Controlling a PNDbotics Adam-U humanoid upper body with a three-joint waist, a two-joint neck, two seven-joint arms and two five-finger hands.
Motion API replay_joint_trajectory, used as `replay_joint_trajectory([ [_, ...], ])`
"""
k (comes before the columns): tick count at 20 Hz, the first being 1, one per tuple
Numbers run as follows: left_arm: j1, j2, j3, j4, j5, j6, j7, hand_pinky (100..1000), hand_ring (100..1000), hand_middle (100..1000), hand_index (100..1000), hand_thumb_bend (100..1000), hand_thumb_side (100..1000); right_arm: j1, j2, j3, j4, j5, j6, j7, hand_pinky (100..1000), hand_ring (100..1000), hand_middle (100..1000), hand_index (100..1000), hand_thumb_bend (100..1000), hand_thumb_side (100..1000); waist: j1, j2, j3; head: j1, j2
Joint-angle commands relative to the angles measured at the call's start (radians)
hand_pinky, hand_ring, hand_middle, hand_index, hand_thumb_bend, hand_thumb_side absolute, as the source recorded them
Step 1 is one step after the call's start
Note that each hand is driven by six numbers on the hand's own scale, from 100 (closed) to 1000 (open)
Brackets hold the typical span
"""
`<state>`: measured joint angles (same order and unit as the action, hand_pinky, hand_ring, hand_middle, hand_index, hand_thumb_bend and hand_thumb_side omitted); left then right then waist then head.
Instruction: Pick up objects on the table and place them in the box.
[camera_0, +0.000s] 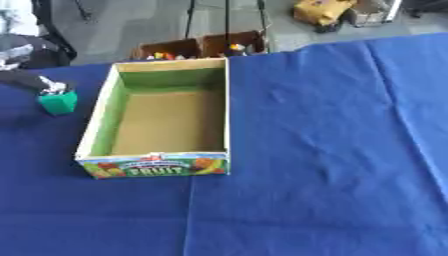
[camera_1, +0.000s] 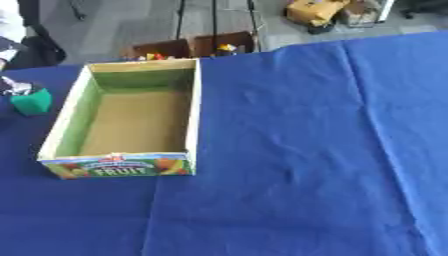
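One green block (camera_0: 58, 102) is the only loose object to be seen on the tabletop (camera_0: 332, 150), and it sits just beside the left wall of the box (camera_0: 226, 107), near its far end. The robot's left hand (camera_0: 45, 86) comes in from the left edge and is on top of the block, its pale fingertips touching the block's upper side. Whether the fingers are curled round the block or only resting on it I cannot tell, as the hand is dark and partly cut off by the edge of the view. The right hand does not show in either view.

The step in hand looks like the pick-up: the block is still on the blue cloth, outside the box, so nothing has been placed yet. The box is empty, with a bare brown floor and green inner walls, and its printed end with the word FRUIT faces the robot.

The next move would call for a secure hold on the block, a lift high enough to clear the left wall, a short carry to the right and a release over the box floor.

By count: one block, one box, one hand in view. Beyond the far edge of the tabletop stand two brown cartons (camera_0: 201, 47) on the floor with small coloured things inside
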<state>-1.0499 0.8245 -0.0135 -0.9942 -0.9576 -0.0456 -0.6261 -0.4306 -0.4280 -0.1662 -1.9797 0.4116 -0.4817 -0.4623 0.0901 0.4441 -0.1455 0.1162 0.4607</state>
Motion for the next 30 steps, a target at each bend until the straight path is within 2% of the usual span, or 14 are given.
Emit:
replay_joint_trajectory([
  [1, -0.024, 0.03, 0.018, -0.003, -0.021, -0.002, -0.01, 956, 989, 976, 1000, 214, 512, -0.005, -0.033, -0.009, -0.02, -0.004, 0.005, -0.003, 727, 704, 564, 772, 100, 754, -0.001, -0.017, -0.002, 0.009, -0.016],
  [5, -0.024, 0.035, 0.016, 0.007, -0.051, -0.002, -0.039, 964, 985, 985, 1000, 117, 472, -0.005, -0.037, -0.012, -0.02, -0.003, 0.007, -0.008, 727, 702, 560, 770, 100, 752, 0.001, -0.007, -0.007, 0.015, -0.023],
  [7, -0.026, 0.034, 0.017, 0.009, -0.06, -0.007, -0.065, 971, 992, 991, 1000, 141, 481, -0.005, -0.038, -0.012, -0.02, -0.003, 0.009, -0.009, 727, 701, 558, 770, 100, 751, 0.0, -0.003, -0.007, 0.016, -0.026],
  [8, -0.027, 0.035, 0.017, 0.008, -0.057, -0.011, -0.08, 981, 1000, 1000, 1000, 187, 498, -0.004, -0.038, -0.012, -0.02, -0.003, 0.01, -0.009, 727, 700, 556, 769, 100, 750, -0.001, -0.002, -0.006, 0.016, -0.028],
  [10, -0.028, 0.036, 0.019, 0.007, -0.036, -0.018, -0.114, 983, 1000, 1000, 1000, 334, 542, -0.003, -0.038, -0.013, -0.02, -0.003, 0.014, -0.012, 727, 697, 554, 767, 100, 746, -0.001, -0.001, -0.004, 0.016, -0.027],
  [11, -0.028, 0.037, 0.021, 0.005, -0.021, -0.019, -0.13, 985, 1000, 1000, 1000, 372, 552, -0.002, -0.038, -0.013, -0.02, -0.003, 0.015, -0.013, 727, 697, 553, 767, 100, 746, -0.001, -0.001, -0.004, 0.016, -0.027],
  [12, -0.028, 0.041, 0.02, 0.001, -0.012, -0.019, -0.142, 985, 1000, 1000, 1000, 475, 575, -0.002, -0.039, -0.013, -0.02, -0.004, 0.016, -0.014, 728, 696, 552, 767, 100, 746, 0.0, -0.001, -0.003, 0.015, -0.028],
  [13, -0.028, 0.044, 0.021, -0.002, -0.007, -0.018, -0.152, 986, 1000, 1000, 1000, 496, 581, -0.001, -0.039, -0.012, -0.02, -0.004, 0.016, -0.014, 728, 696, 552, 767, 100, 746, 0.0, -0.001, -0.002, 0.014, -0.028],
  [14, -0.028, 0.047, 0.021, -0.006, -0.005, -0.017, -0.16, 986, 1000, 1000, 1000, 581, 600, 0.0, -0.039, -0.011, -0.02, -0.004, 0.016, -0.014, 728, 695, 551, 766, 100, 745, 0.0, -0.001, -0.001, 0.014, -0.028],
  [16, -0.026, 0.058, 0.018, -0.013, -0.024, -0.011, -0.174, 987, 997, 1000, 1000, 644, 606, 0.001, -0.041, -0.011, -0.02, -0.004, 0.017, -0.013, 728, 693, 548, 764, 100, 746, 0.002, -0.001, 0.001, 0.013, -0.028],
  [21, -0.03, 0.068, 0.021, -0.029, -0.161, -0.009, -0.185, 990, 979, 1000, 1000, 627, 591, 0.003, -0.041, -0.009, -0.02, -0.007, 0.018, -0.01, 729, 689, 545, 764, 100, 745, 0.006, -0.001, 0.003, 0.014, -0.033],
  [24, -0.031, 0.068, 0.024, -0.027, -0.192, -0.019, -0.194, 988, 976, 1000, 1000, 521, 552, 0.002, -0.044, -0.009, -0.02, -0.008, 0.018, -0.009, 729, 687, 541, 761, 100, 743, 0.01, 0.0, 0.001, 0.016, -0.037],
  [30, -0.03, 0.075, 0.024, -0.029, -0.24, -0.034, -0.206, 984, 962, 1000, 1000, 422, 517, 0.003, -0.053, -0.01, -0.02, -0.007, 0.019, -0.014, 729, 686, 538, 760, 100, 740, 0.021, 0.006, -0.006, 0.024, -0.045],
])
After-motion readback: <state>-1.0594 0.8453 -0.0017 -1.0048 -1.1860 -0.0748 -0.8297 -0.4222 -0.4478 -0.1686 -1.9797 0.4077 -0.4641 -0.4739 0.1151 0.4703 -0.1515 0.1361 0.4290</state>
